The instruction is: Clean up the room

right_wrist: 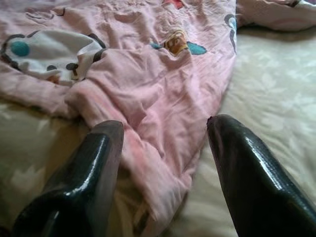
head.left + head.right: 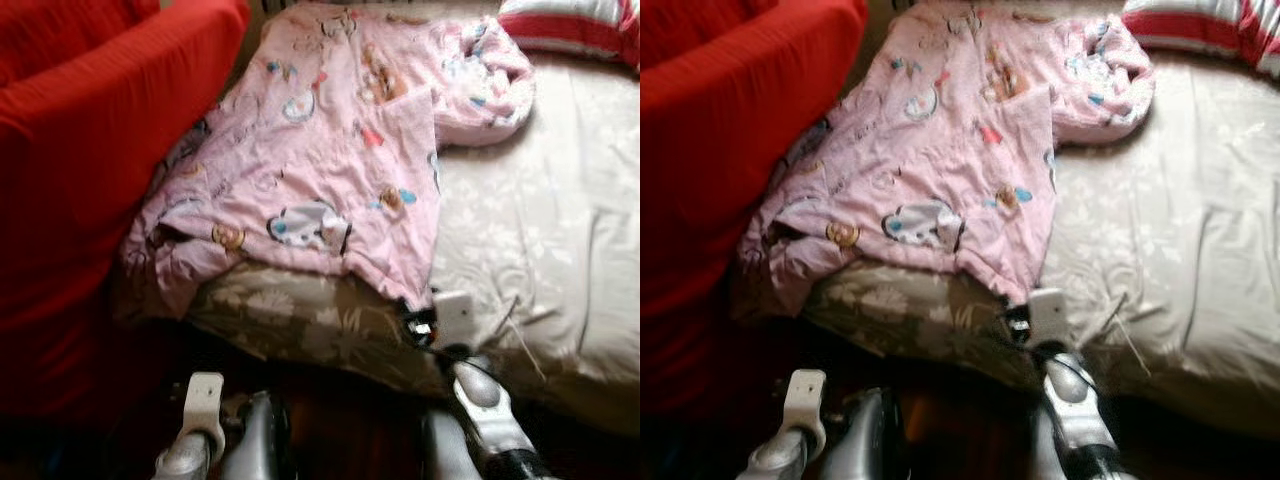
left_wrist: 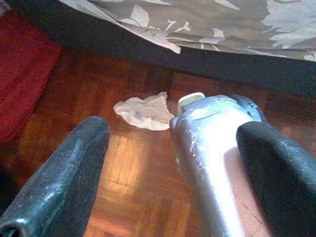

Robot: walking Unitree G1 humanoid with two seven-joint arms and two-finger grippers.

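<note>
The pink blanket, printed with small cartoon figures, lies spread and rumpled across the bed, covering the half nearest the red armchair. Its far end is bunched up near the striped pillow, and its near corner droops over the bed's front edge. The right claw is at that front edge, fingers spread apart, with the blanket's lower hem lying between them; the fingers are not pressed onto the cloth. Past the blanket's long edge, the beige floral sheet is bare toward the bed's other side.

The blanket's armchair side hangs into the narrow gap between bed and armchair, touching or nearly touching the red cover. Below the bed's front edge, the left claw hangs low over the parquet floor, fingers apart and holding nothing. A crumpled white tissue lies on that floor just short of the dark space under the bed.
</note>
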